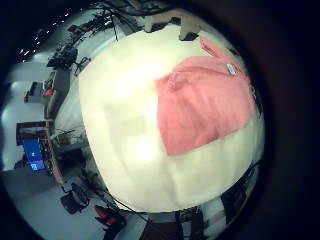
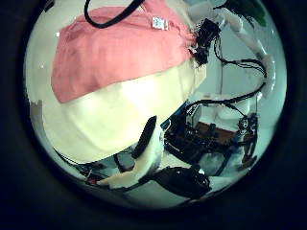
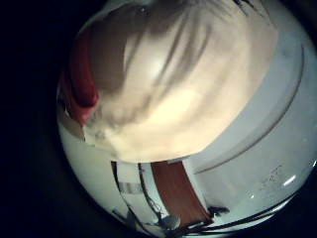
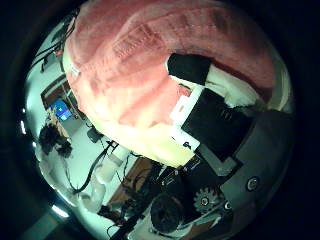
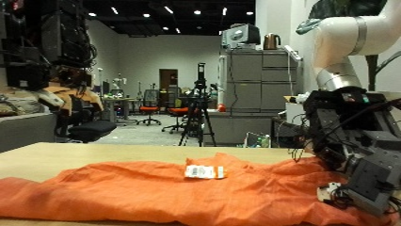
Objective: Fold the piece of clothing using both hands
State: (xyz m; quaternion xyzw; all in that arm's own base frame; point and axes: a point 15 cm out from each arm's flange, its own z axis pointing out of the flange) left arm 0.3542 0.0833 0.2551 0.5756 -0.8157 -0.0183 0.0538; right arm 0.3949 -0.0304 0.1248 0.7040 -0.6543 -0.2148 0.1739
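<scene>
One robot hand (image 5: pixel 358 165) showed in the outside view, low over the near edge of one orange garment (image 5: pixel 151 188); which hand it was, and how its fingers sat, could not be told. The garment lay spread across one table (image 5: pixel 38 151) beyond it, a white label (image 5: pixel 203 171) on top.

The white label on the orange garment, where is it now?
In the outside view, the small white label lies on top of the orange cloth garment spread on the table, near its far edge, apart from the robot hand resting on the garment.

An orange garment (image 5: pixel 151 193) lies spread flat on the table, a white label on top.
</scene>
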